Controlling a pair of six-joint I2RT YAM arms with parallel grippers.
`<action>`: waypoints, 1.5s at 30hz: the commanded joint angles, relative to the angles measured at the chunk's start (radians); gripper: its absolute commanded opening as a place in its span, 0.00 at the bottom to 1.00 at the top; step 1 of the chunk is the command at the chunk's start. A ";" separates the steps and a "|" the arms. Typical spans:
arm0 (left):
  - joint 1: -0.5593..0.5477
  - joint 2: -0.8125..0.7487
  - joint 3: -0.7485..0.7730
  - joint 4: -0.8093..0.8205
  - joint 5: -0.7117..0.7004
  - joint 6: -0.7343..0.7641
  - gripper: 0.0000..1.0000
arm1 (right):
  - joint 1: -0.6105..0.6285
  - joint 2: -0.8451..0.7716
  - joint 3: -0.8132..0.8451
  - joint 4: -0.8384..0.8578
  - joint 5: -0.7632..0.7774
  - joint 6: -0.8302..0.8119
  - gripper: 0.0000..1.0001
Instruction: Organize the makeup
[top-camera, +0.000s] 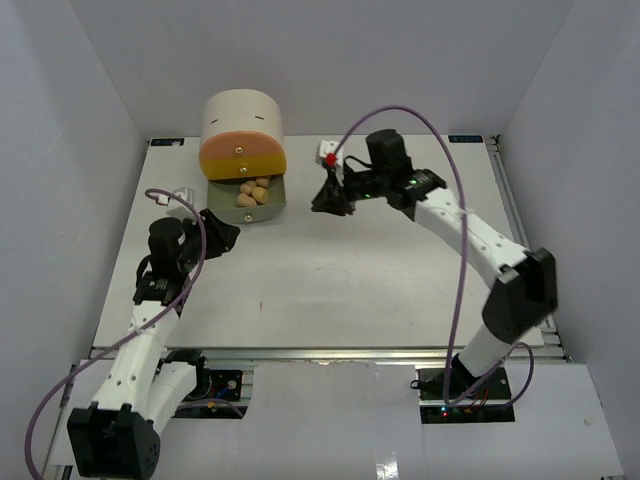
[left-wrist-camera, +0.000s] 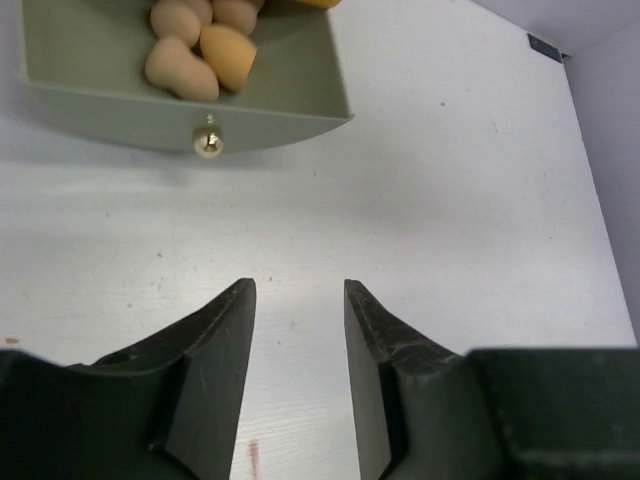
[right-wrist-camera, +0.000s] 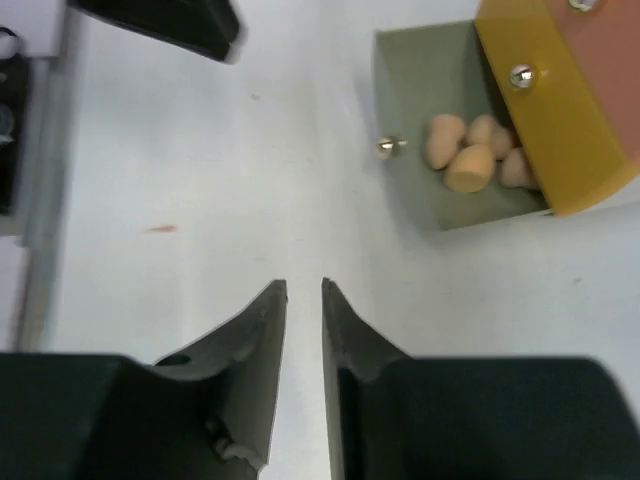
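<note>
Left fingers (left-wrist-camera: 215, 370) apart; sponges (left-wrist-camera: 195, 50) ahead, in green drawer (left-wrist-camera: 110, 118).

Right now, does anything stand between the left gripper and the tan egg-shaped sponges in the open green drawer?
Yes: the curved front wall of the green drawer, with its small brass knob, stands between the left gripper and the tan egg-shaped sponges. Nothing else visible does.

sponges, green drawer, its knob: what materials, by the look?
Sponges: probably soft foam; matte tan, rounded egg shapes. Green drawer: painted wood or plastic, cannot tell which; flat matte walls. Knob: likely metal, brass-coloured; shiny with a bright highlight.
</note>
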 joint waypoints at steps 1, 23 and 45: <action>0.009 0.171 -0.003 -0.008 0.048 -0.289 0.21 | -0.049 -0.263 -0.350 0.020 -0.105 -0.026 0.17; -0.005 0.737 0.210 0.071 -0.270 -0.799 0.17 | -0.438 -0.580 -0.701 0.227 -0.274 0.193 0.08; -0.005 1.042 0.465 0.340 -0.136 -0.778 0.76 | -0.441 -0.555 -0.705 0.210 -0.216 0.158 0.08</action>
